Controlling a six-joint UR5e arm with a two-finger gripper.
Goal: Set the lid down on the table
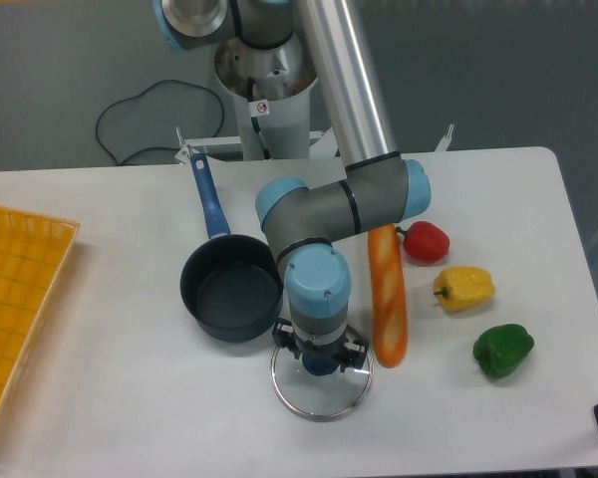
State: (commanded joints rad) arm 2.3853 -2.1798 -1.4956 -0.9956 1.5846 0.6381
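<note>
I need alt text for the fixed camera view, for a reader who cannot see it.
A robot arm's pincer points down onto a glass lid lying on a white table, beside an open dark blue saucepan. To the right lie a baguette and red, yellow and green peppers.
</note>
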